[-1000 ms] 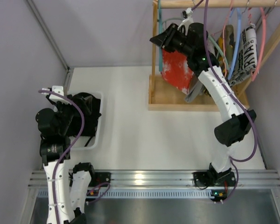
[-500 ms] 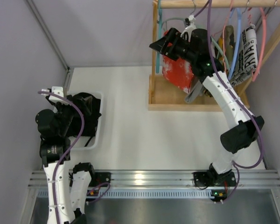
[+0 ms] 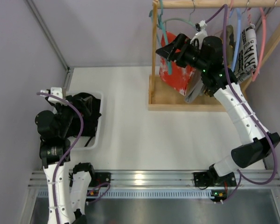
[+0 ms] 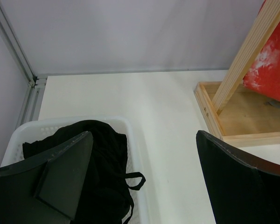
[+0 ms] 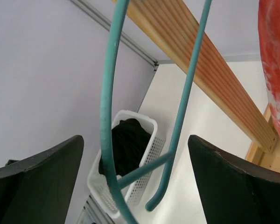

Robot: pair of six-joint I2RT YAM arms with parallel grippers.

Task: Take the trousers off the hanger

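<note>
- The teal hanger is straddled by the open right jaws; the red garment is hung just beside them.
- The left jaws, open too, are stationed well apart.

A teal hanger hangs between the spread end effector fingers.
</note>
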